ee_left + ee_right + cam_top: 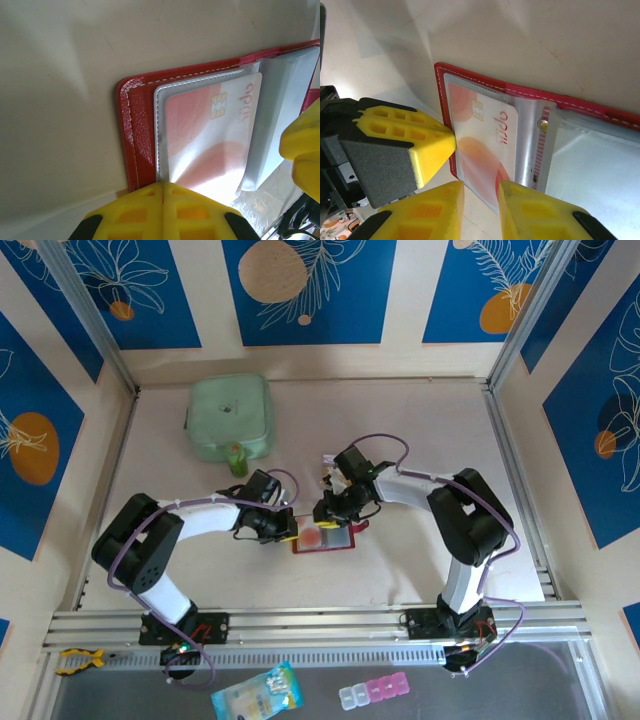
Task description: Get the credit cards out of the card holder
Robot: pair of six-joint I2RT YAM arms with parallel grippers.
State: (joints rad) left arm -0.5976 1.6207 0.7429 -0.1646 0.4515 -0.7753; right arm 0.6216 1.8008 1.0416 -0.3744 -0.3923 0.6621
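The dark red card holder (340, 540) lies open on the table between the two arms, its clear sleeves (590, 165) facing up. A whitish credit card (485, 140) with pink-red marks and a chip sticks partly out of the left sleeve. My right gripper (481, 192) is part open over the card's near end, one yellow finger on each side. My left gripper (164, 186) is shut, its joined tips pressing on the card holder (137, 130) at the sleeve's edge beside the credit card (210, 135). From above, the left gripper (288, 528) and right gripper (327, 512) meet over the holder.
A mint-green square pouch (232, 418) sits at the back left with a small green object (237, 458) in front of it. Metal rails (320, 620) run along the near edge. A packet (256, 692) and a pill box (373, 692) lie below the rails.
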